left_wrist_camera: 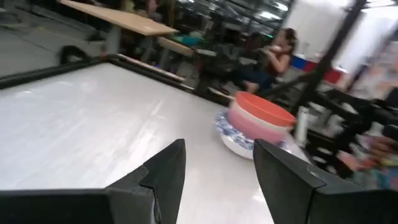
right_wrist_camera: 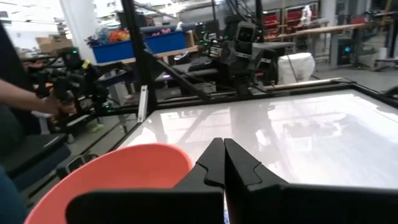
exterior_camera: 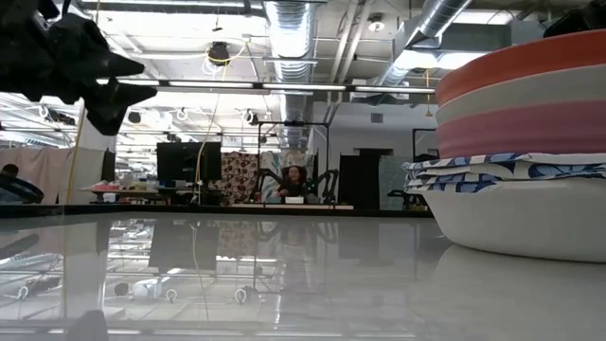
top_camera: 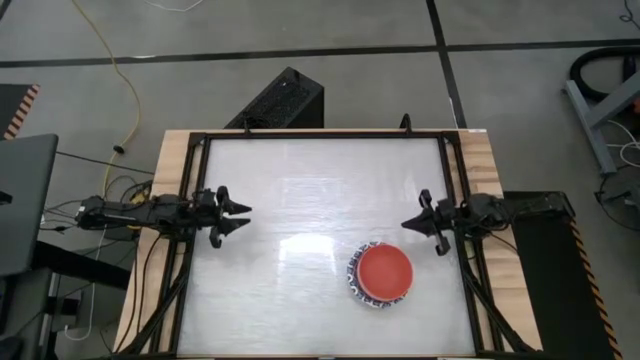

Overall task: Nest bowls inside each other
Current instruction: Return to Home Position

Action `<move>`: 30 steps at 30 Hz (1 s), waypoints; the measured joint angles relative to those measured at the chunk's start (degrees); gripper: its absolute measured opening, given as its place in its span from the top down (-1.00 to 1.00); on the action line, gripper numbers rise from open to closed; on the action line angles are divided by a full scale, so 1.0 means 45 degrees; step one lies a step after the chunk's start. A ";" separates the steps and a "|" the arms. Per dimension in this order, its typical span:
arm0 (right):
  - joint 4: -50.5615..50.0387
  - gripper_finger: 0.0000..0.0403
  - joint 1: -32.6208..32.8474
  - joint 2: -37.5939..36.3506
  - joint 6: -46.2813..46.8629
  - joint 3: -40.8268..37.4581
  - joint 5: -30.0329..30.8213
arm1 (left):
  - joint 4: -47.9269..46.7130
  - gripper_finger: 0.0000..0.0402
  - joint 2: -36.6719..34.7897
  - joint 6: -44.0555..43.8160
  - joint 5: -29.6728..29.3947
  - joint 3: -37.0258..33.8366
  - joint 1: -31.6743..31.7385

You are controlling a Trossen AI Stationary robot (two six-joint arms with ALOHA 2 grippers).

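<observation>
The bowls stand nested in one stack on the table, near its right front. A red bowl is on top, a pink one under it, blue-rimmed ones lower, and a plain white one at the bottom, resting on the table. My left gripper is open at the table's left edge, pointing level, and holds nothing. My right gripper is shut at the right edge, level, just beyond the stack and clear of it.
A black frame runs round the white tabletop. The wide middle of the table between the two grippers is bare. In the right wrist view a person's arm shows beside the table, and in the left wrist and low views other people sit in the room behind.
</observation>
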 joint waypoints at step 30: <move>-0.0035 0.82 -0.0572 0.0000 0.0990 -0.0015 -0.0012 | -0.0238 0.11 0.0005 -0.0078 -0.0088 -0.0034 -0.0002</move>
